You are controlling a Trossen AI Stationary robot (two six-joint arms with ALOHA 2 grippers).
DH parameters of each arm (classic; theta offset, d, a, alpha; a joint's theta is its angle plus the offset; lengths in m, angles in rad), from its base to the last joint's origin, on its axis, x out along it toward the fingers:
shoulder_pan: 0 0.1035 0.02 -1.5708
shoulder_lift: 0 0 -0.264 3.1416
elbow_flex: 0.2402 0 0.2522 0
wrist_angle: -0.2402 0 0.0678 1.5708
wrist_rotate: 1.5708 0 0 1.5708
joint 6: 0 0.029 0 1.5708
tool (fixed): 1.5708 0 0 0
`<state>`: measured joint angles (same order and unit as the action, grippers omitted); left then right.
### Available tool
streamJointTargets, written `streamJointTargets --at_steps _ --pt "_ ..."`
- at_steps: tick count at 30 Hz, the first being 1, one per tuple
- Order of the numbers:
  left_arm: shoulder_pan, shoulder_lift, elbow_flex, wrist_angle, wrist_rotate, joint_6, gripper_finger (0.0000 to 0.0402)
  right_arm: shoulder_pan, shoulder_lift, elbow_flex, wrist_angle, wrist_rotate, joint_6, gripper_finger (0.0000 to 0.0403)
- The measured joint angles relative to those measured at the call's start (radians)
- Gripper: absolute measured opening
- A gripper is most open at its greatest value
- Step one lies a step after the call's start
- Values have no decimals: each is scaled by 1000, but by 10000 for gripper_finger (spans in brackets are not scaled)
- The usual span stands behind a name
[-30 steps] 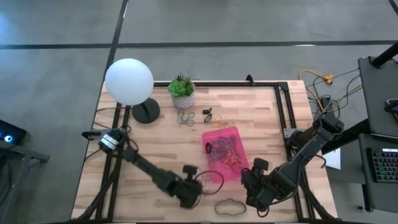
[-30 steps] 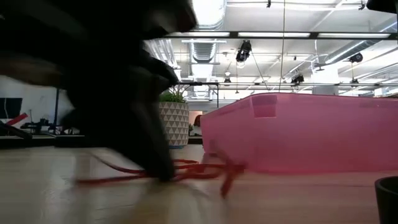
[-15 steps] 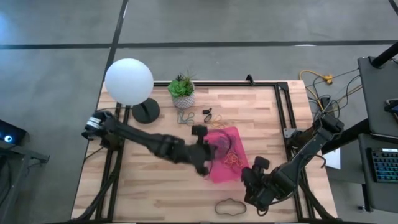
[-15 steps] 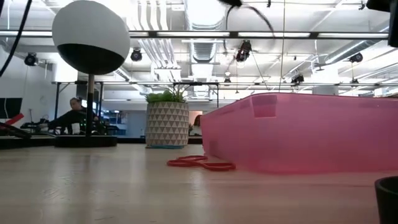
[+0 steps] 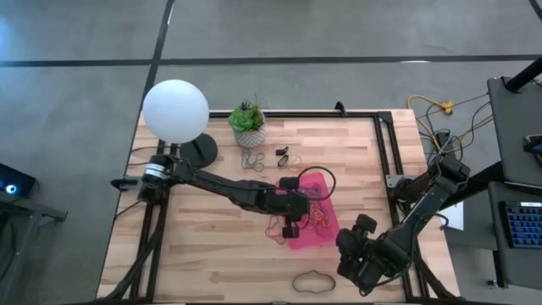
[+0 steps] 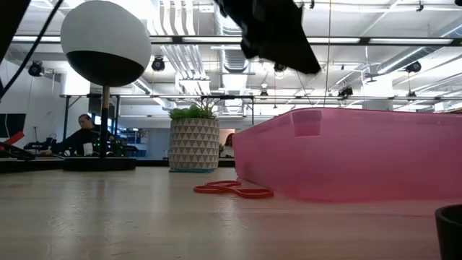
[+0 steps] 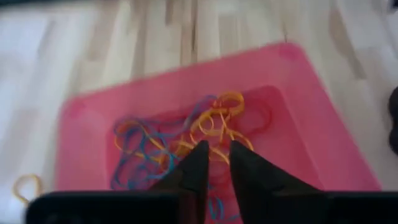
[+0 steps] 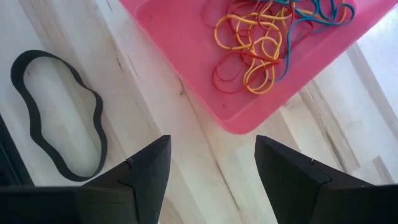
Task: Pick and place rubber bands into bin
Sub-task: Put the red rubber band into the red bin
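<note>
The left arm stretches from the frame's left to centre, its pincer [image 5: 290,222] over the pink bin [image 5: 326,229], fingers [image 7: 194,167] slightly parted, gripping nothing visible. The right pincer [image 8: 211,165], half open, hovers lower right above the wooden counter [image 5: 212,254]. Rubber bands [image 8: 258,46] lie inside the bin.

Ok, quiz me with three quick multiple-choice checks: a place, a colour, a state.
1. Where is the left gripper?
A over the bin
B by the plant pot
C on the lamp

2. What colour is the big loop near the right gripper?
A green
B black
C white

3. How is the right gripper?
A shut on a band
B shut, empty
C open, empty

Key:
1 A: the left gripper looks down into the bin.
2 B: the loop is black.
3 C: the right gripper has fingers spread, nothing between.
</note>
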<state>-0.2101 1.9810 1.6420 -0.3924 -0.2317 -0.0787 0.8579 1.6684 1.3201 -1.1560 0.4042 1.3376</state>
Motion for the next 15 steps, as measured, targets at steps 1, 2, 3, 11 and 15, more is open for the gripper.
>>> streamJointTargets --at_steps 1,2,3,11,15 --pt "-3 9 -1 0 0 -15 59 1 0 0 0 0 8 219" --pt "-6 13 -1 5 0 -19 72 4 0 0 0 0 15 219" --pt "-10 13 -1 13 -2 -19 86 7 0 0 0 0 18 219" --pt "-79 -106 -7 -132 9 30 161 10 1 -2 15 -9 -85 219" --pt "-146 -145 -49 -258 103 35 166 9 1 -6 15 -10 -170 219"
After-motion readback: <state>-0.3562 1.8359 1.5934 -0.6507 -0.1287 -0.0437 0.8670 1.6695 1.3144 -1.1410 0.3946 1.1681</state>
